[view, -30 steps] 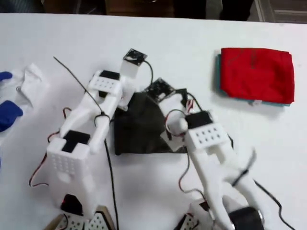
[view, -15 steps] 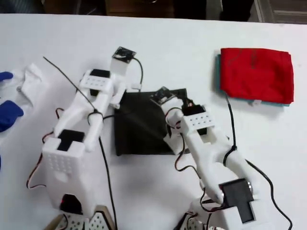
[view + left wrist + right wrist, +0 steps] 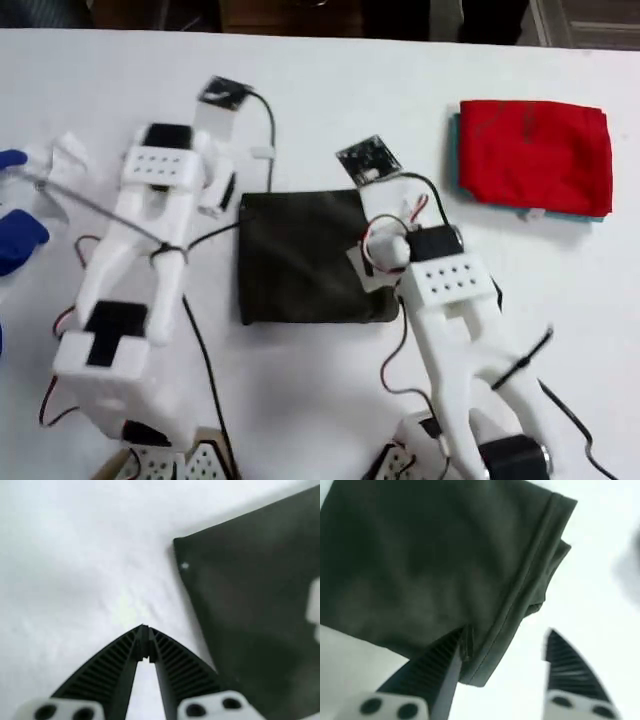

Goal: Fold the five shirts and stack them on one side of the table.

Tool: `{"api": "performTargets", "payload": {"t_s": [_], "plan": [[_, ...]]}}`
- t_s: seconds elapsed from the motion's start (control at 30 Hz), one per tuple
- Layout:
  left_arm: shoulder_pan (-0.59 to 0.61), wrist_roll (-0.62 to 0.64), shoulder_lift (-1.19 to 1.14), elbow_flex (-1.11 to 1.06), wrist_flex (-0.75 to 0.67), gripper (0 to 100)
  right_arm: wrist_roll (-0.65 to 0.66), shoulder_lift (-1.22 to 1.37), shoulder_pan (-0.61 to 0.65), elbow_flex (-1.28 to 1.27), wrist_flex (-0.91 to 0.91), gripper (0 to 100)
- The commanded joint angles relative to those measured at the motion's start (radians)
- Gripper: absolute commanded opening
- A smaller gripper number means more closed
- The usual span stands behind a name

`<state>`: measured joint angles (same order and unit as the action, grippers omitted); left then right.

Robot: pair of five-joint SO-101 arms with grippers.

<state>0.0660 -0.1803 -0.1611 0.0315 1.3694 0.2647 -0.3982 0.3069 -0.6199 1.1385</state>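
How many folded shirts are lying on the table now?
3: a dark shirt in the middle, a red shirt at the right, a blue shirt under it. More may hide beneath.

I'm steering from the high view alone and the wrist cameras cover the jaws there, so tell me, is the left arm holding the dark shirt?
Observer: No. The left wrist view shows the left arm's jaws shut with nothing between them, over bare table beside a corner of the dark folded shirt.
Operator: Okay, and the right arm, has it got hold of the cloth?
Observer: Not gripped. The right wrist view shows the right arm's jaws open, straddling the shirt's hemmed edge. One jaw is over the cloth and the other is over bare table. I cannot tell whether either touches the shirt.
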Motion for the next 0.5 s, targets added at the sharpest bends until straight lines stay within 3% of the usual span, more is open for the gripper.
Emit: {"api": "performTargets", "payload": {"t_s": [0.0,0.2,0.47], "plan": [[0.052,-0.014,0.127,-0.015,0.035,2,-0.015,0.131,-0.013,0.127,-0.012,35.9],[0.141,-0.029,0.236,-0.13,0.032,2,-0.137,0.432,-0.022,0.334,0.033,36.0],[0.252,-0.086,0.373,-0.226,0.032,2,-0.152,0.82,-0.036,0.629,0.166,35.9]]}}
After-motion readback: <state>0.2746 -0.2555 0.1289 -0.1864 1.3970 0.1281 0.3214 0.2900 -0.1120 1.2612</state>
